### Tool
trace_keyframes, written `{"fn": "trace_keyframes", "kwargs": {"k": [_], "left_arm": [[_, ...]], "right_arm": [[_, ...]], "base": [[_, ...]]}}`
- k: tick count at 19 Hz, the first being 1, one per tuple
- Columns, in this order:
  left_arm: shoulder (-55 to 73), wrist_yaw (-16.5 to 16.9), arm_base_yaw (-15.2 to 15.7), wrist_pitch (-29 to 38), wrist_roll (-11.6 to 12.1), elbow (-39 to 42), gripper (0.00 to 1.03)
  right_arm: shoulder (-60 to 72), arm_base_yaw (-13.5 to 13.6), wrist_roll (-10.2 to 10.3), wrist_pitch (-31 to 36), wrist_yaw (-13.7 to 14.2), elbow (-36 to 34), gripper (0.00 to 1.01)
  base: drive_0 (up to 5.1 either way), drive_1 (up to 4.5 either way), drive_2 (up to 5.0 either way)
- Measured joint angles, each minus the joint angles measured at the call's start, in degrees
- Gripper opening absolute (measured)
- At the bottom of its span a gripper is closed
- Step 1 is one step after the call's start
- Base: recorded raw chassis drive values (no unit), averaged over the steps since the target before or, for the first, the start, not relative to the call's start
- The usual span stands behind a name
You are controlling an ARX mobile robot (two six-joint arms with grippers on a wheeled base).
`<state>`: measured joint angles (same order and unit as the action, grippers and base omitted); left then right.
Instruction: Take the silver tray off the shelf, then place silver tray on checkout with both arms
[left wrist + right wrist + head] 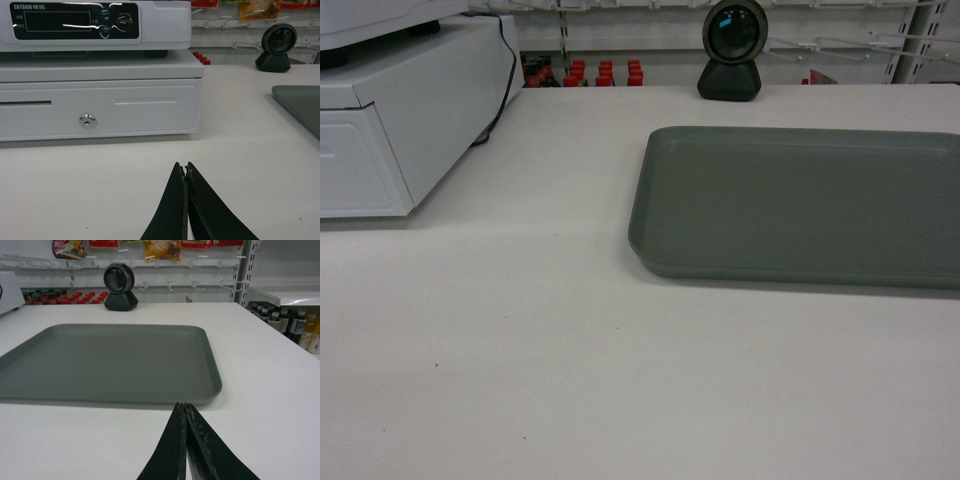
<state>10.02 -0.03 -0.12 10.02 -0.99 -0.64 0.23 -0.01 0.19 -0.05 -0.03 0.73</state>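
Observation:
The silver tray [800,205] lies flat and empty on the white checkout [520,350], at the right of the head view. In the right wrist view the silver tray [107,362] fills the middle, and my right gripper [184,405] is shut and empty just short of its near rim. My left gripper [184,166] is shut on nothing above the checkout [240,165], in front of the cash drawer; the silver tray [300,105] shows at that view's right edge. Neither gripper appears in the head view. The shelf [285,295] shows at the far right of the right wrist view.
A white weighing scale on its drawer [100,107] stands at the left, also seen in the head view. A black barcode scanner [732,50] sits at the checkout's far edge. Bottles [300,327] stand on store shelving to the right.

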Motion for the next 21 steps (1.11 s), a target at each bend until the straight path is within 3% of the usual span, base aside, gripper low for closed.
{"fn": "trace_keyframes", "kwargs": {"k": [1, 3, 12, 13, 16, 21], "left_arm": [[-0.3, 0.0, 0.0, -0.5, 0.0, 0.0, 0.01], [-7.4, 0.0, 0.0, -10.5, 0.0, 0.0, 0.01], [-9.4, 0.0, 0.0, -10.6, 0.0, 0.0, 0.01], [-9.4, 0.0, 0.0, -10.1, 0.0, 0.0, 0.01], [-9.4, 0.0, 0.0, -10.3, 0.0, 0.0, 0.04], [-9.4, 0.0, 0.0, -10.3, 0.0, 0.0, 0.55]], "right_arm": [[0.0, 0.0, 0.0, 0.0, 0.0, 0.0, 0.02], [0.0, 0.0, 0.0, -0.2, 0.1, 0.0, 0.02], [0.0, 0.0, 0.0, -0.2, 0.0, 0.0, 0.02], [0.0, 0.0, 0.0, -0.3, 0.0, 0.0, 0.05], [0.0, 0.0, 0.0, -0.2, 0.0, 0.0, 0.35], [0.0, 0.0, 0.0, -0.2, 0.0, 0.0, 0.84]], "base": [[0.0, 0.00, 0.0], [0.0, 0.00, 0.0], [0.0, 0.00, 0.0], [0.0, 0.00, 0.0], [0.0, 0.00, 0.0], [0.0, 0.00, 0.0]]}}
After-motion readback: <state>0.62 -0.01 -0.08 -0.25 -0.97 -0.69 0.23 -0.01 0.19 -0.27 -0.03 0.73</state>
